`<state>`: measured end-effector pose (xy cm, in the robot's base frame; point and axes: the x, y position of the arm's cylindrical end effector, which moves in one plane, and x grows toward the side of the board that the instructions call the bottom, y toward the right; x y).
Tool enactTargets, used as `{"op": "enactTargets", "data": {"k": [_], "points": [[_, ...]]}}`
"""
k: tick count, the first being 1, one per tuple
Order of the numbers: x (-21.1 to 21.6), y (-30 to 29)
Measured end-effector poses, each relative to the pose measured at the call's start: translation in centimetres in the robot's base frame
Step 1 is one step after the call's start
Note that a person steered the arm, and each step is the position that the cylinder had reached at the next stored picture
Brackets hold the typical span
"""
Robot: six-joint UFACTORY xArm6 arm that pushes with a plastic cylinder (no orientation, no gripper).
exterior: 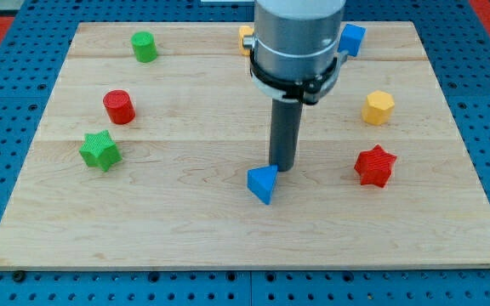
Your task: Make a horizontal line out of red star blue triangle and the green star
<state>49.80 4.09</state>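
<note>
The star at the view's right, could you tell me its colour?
Red; the red star shows clearly in the camera view.

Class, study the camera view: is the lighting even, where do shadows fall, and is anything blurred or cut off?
Camera view: the light is soft and even, with no glare on the board; the blue triangle and red star cast only small shadows at their bases; all blocks look sharp; my tip sits just behind the triangle; the arm's housing is cut off at the view's top.
</note>
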Motion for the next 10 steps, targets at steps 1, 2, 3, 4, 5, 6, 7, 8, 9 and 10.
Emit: {"op": "enactTargets", "data": {"k": [1, 2, 3, 4, 5, 6, 7, 8, 9, 10], "points": [[2.9, -0.1], [4.4, -0.1], [1.0, 1.7], [1.0, -2.2], [2.0, -3.7], [3.0, -3.8], [-1.7, -1.0], [-3.5, 4.9], [-4.1, 10.8], [-2.7, 13.2]]}}
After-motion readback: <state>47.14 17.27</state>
